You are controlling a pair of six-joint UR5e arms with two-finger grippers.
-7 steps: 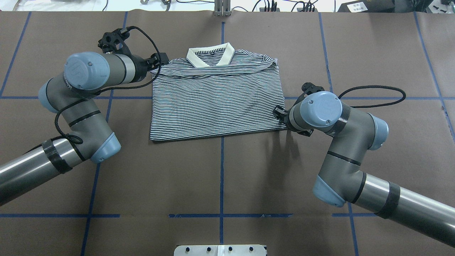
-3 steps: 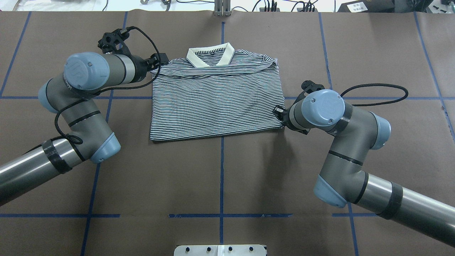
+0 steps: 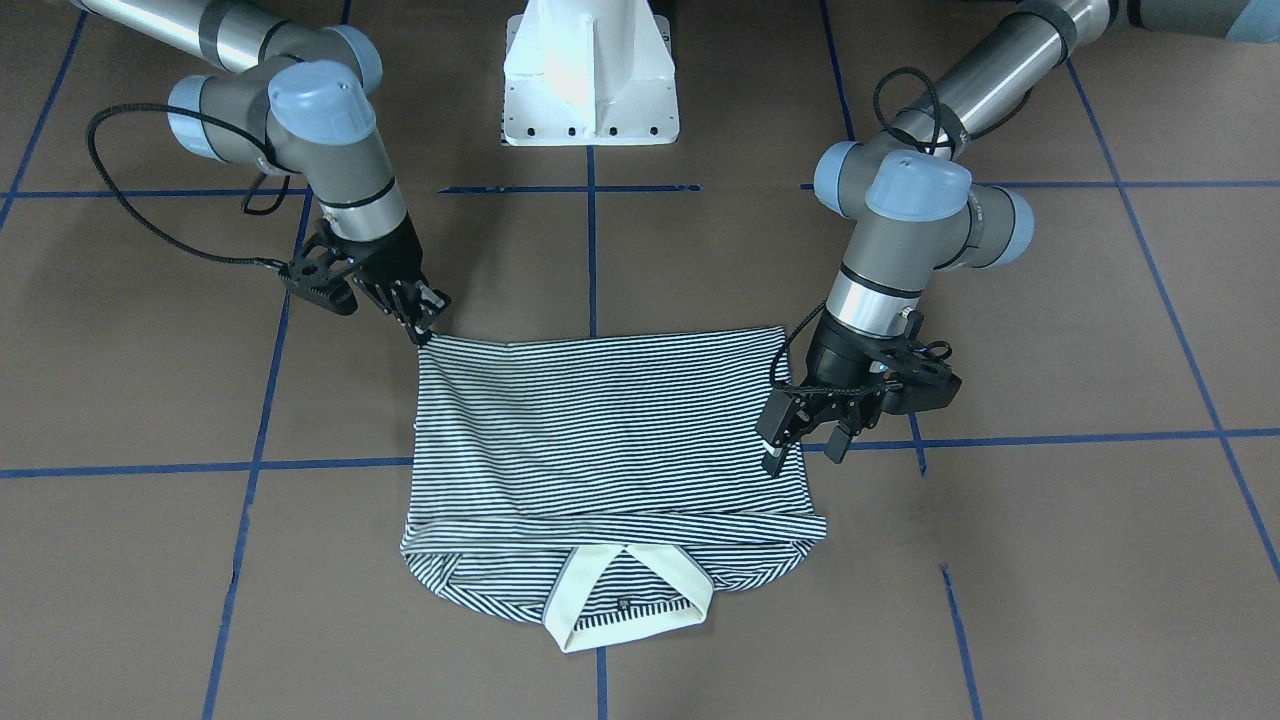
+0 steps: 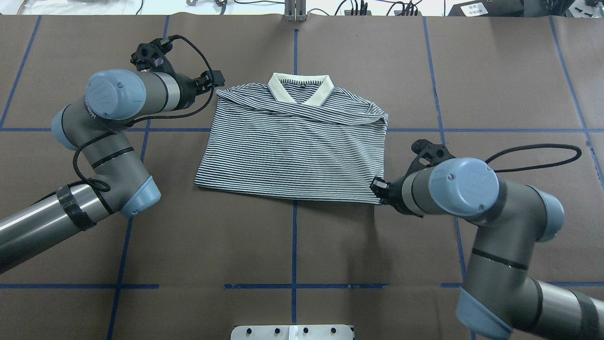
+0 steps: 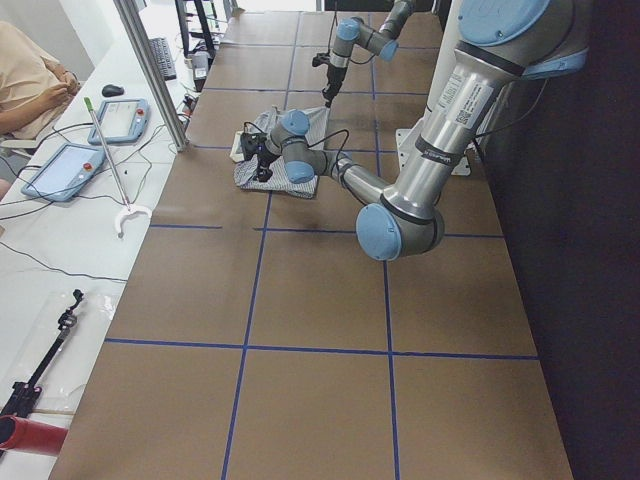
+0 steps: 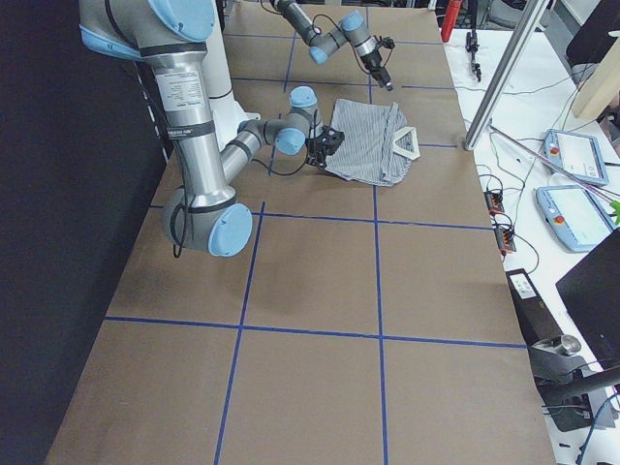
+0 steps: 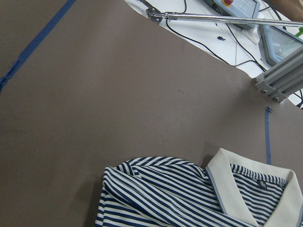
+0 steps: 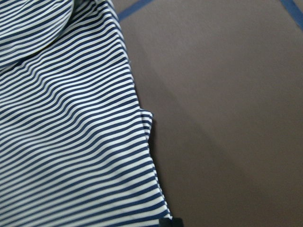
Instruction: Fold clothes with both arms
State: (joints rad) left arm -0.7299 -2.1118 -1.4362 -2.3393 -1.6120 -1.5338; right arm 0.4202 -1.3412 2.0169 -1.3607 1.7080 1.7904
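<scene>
Shirt [image 4: 292, 146] lies half-folded mid-desk [image 4: 212, 245]. Right hand [image 4: 379, 186] pinches near hem corner. Left hand [image 3: 803, 450] spread wide, empty, just beside shoulder edge. We judge: left takes shoulder first, then low, even pull, no bunching.

**Polo shirt** [image 4: 292, 146], navy-and-white striped: 1, lying on the table [image 4: 330, 245] toward its far edge, across the centre line.
**Collar** [image 4: 302, 87], cream: 1.
**Robot arms:** 2, the left arm [image 4: 108, 127] and the right arm [image 4: 472, 203].
**Grippers:** 2 (1 per arm), the left gripper [image 3: 805, 450] and the right gripper [image 3: 425, 325].
**Pedestal base** [image 3: 590, 70], white: 1, at the middle of the table's robot-side edge.
**Control tablets** [image 6: 577, 155]: 2, on the white bench [image 6: 581, 281] beyond the table's far edge.
**Person** [image 5: 30, 80]: 1, only partly in view, at that bench.
</scene>
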